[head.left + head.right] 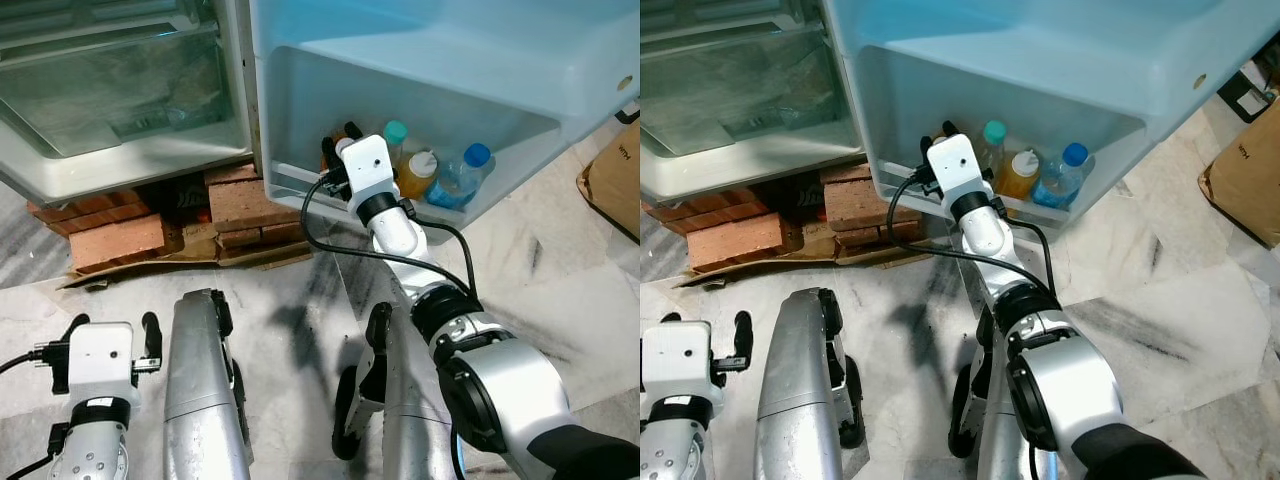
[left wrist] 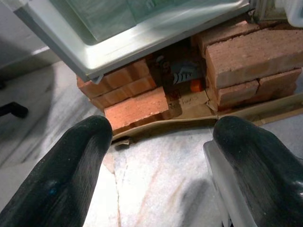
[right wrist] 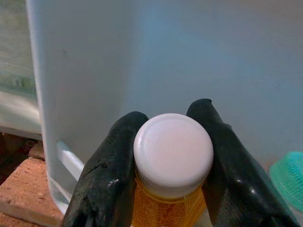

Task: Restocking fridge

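My right gripper [image 1: 340,140] reaches into the bottom bin [image 1: 300,100] of the open fridge door. It is shut on a bottle of orange liquid with a white cap [image 3: 173,149], one finger on each side of the neck, at the bin's left end. Standing further along the bin are a teal-capped bottle [image 1: 396,131], a white-capped orange bottle [image 1: 418,172] and a blue-capped clear bottle [image 1: 477,155]. My left gripper [image 1: 115,320] hangs low over the marble floor, open, with nothing between its fingers [image 2: 71,170].
The fridge stands on red bricks [image 1: 110,235] over a strip of cardboard [image 1: 180,262]. A clear crisper drawer [image 1: 100,90] shows in the fridge body at the left. A brown cardboard box [image 1: 612,180] sits on the floor at the right.
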{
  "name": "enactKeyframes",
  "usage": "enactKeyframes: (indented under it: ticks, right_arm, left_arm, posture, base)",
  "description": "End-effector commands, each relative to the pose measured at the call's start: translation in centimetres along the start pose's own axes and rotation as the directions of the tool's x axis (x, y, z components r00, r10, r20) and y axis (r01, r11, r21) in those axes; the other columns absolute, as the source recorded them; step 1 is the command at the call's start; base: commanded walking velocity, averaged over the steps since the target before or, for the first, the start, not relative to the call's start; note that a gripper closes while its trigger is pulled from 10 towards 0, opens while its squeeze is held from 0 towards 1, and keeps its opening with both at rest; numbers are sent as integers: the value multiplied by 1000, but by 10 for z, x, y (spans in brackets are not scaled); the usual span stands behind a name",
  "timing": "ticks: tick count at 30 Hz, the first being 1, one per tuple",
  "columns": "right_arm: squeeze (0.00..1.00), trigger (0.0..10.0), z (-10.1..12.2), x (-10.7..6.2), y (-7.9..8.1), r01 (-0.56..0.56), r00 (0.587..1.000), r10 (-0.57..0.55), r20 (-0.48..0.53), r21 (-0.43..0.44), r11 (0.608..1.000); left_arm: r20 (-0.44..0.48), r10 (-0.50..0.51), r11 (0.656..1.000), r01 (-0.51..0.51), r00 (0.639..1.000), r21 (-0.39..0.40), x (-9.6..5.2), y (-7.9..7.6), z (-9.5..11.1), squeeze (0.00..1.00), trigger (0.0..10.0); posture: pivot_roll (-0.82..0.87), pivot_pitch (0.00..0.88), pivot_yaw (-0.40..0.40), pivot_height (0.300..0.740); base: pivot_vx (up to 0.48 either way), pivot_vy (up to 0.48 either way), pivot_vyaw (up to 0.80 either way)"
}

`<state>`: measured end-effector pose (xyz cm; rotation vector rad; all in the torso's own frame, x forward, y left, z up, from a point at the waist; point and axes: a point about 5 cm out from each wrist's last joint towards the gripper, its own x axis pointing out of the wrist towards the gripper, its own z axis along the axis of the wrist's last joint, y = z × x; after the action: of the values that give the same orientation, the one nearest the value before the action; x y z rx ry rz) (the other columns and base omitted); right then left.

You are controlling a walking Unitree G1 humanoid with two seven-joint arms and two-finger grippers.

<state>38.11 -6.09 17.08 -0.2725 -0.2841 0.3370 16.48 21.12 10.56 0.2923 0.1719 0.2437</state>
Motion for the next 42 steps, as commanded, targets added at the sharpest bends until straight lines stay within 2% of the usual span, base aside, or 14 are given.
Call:
enactKeyframes:
  ticks: [1,2,3,12,26,32,34,35,36,38,39,40,41,42]
  right_arm:
    - [0,10000,-39,-21,5,-18,980,23,-196,27,999]
    - [329,10000,-39,-20,2,-8,980,14,-199,36,999]
    - [1000,10000,-39,-20,-2,10,981,0,-196,50,999]
    - [1000,10000,-22,-9,-10,13,993,-2,-114,93,996]
    - [1000,10000,18,4,-24,-123,987,107,121,128,984]
    - [1000,10000,8,-16,-21,-181,975,156,156,163,970]
    - [1000,10000,-10,-46,-16,-177,979,153,138,183,967]
    - [1000,10000,-10,-46,-16,-177,979,153,138,183,967]
    - [1000,10000,-24,-64,-15,-138,989,121,88,224,965]
    - [1000,10000,-30,-72,-14,-122,992,109,64,240,963]
    - [1000,10000,-39,-88,-14,-86,996,81,30,246,966]
    - [373,10000,-46,-104,-13,-41,999,43,-4,257,966]
    - [373,10000,-46,-104,-13,-41,999,43,-4,257,966]
    - [0,10000,-51,-114,-14,20,999,-8,-45,273,962]
  left_arm:
    - [-46,-8,1000,8,999,15,-3,1,-9,0,10000]
    - [-48,-6,1000,7,999,15,-3,1,-9,0,10000]
    - [-49,-4,1000,5,999,14,-2,2,-10,0,10000]
    - [-39,-7,1000,8,999,21,9,0,-11,0,10000]
    - [2,-13,1000,13,1000,4,41,-10,-10,0,10000]
    - [2,-17,1000,17,1000,-2,45,-13,-14,0,10000]
    - [2,-18,1000,18,1000,-9,47,-15,-19,0,10000]
    - [2,-18,1000,18,1000,-9,47,-15,-19,0,10000]
    - [6,-19,1000,19,1000,-14,49,-18,-19,0,10000]
    - [8,-19,1000,19,1000,-17,50,-19,-20,0,10000]
    - [12,-18,1000,18,1000,-23,53,-20,-20,0,10000]
    - [21,-15,999,16,1000,-35,58,-22,-18,0,10000]
    - [21,-15,999,16,1000,-35,58,-22,-18,0,10000]
    - [33,-17,999,18,999,-44,62,-24,-16,0,10000]
  posture:
    - [293,403,-102,522]
    - [294,398,-101,522]
    - [295,392,-100,522]
    - [285,356,-93,522]
    - [224,247,-93,522]
    - [206,200,-95,522]
    - [198,163,-95,522]
    - [198,163,-95,522]
    - [193,144,-95,522]
    - [192,140,-94,522]
    - [189,129,-93,522]
    - [185,102,-87,522]
    - [185,102,-87,522]
    - [181,92,-84,522]
  base:
    - [0,0,0]
    - [0,0,0]
    - [0,0,0]
    - [0,0,0]
    - [0,0,0]
    - [0,0,0]
    - [0,0,0]
    - [0,0,0]
    - [0,0,0]
    - [0,0,0]
    - [0,0,0]
    - [0,0,0]
    - [0,0,0]
    - [0,0,0]
